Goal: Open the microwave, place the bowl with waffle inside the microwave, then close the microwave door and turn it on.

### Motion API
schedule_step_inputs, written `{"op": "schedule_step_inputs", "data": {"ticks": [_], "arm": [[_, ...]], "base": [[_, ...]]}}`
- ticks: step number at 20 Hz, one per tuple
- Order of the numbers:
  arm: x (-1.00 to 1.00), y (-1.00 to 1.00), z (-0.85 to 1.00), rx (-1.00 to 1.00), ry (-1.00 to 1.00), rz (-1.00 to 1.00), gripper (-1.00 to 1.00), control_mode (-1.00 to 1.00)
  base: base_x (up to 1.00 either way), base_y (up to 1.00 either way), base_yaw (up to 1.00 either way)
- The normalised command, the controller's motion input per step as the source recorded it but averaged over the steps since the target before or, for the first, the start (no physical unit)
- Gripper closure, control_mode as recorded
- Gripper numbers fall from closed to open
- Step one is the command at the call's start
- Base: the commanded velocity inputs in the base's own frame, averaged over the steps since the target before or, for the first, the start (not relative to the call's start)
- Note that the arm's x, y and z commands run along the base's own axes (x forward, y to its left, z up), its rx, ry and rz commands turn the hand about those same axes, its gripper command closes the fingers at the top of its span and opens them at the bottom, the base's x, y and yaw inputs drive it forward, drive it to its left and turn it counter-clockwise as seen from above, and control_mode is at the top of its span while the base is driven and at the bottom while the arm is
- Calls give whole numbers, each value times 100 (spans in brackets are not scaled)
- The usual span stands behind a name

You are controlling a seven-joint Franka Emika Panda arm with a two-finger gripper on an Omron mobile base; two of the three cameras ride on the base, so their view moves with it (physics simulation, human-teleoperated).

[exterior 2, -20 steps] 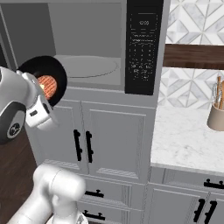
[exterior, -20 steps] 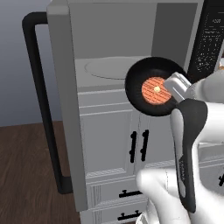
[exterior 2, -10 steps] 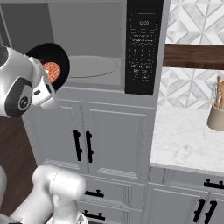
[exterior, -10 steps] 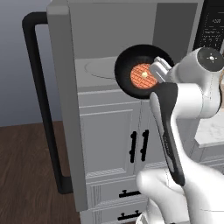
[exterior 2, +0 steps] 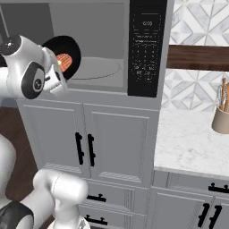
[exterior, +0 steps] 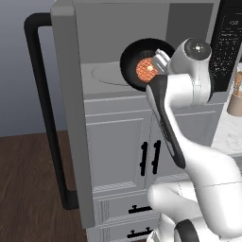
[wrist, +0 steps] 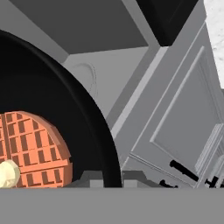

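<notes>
A: Microwave (exterior: 142, 71) open?

B: Wide open. Door (exterior: 71, 118) swung out to the left in the left base view, its long black handle (exterior: 47, 113) standing upright beyond the door's edge. Grey cavity exposed, round turntable (exterior 2: 96, 68) lying flat on its floor.

A: And the bowl?

B: Up in the air, at the mouth of the cavity. Black bowl (exterior: 144, 64) tipped steeply, open side turned toward the cameras (nearly on edge in both base views). Overlaps the front of the turntable as seen from the left base camera, yet not resting on it.

A: Waffle inside?

B: Yes. Orange waffle (exterior: 146, 69) pressed against the bowl's inner face, pale dot at its centre. Close up in the hand view: waffle (wrist: 33, 151) with its grid pattern low on the left, bowl (wrist: 65, 109) curving round it, cavity and turntable behind.

A: Jaws?

B: Clamped on the bowl's rim. Gripper (exterior: 159, 60) at the right edge of the bowl in the left base view, at its lower left edge in the right base view (exterior 2: 57, 68). Grey tips straddling the black rim at the bottom of the hand view (wrist: 111, 177).

A: Anything else around?

B: Black keypad (exterior 2: 145, 47) with white markings on the microwave's right side. Grey cabinet doors (exterior 2: 85, 143) with short black handles underneath. Further right, a marble counter (exterior 2: 188, 143) carrying a beige pot (exterior 2: 220, 120) of wooden utensils, well apart from the microwave.
</notes>
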Motion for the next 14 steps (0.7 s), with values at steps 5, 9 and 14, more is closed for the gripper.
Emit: {"op": "schedule_step_inputs", "data": {"ticks": [5,9,14], "arm": [[59,1,4,0,1,-1,100,-100],[47,0,3,0,4,0,100,-100],[45,8,3,-3,6,0,100,-100]], "base": [[0,0,0],[0,0,0],[0,0,0]]}}
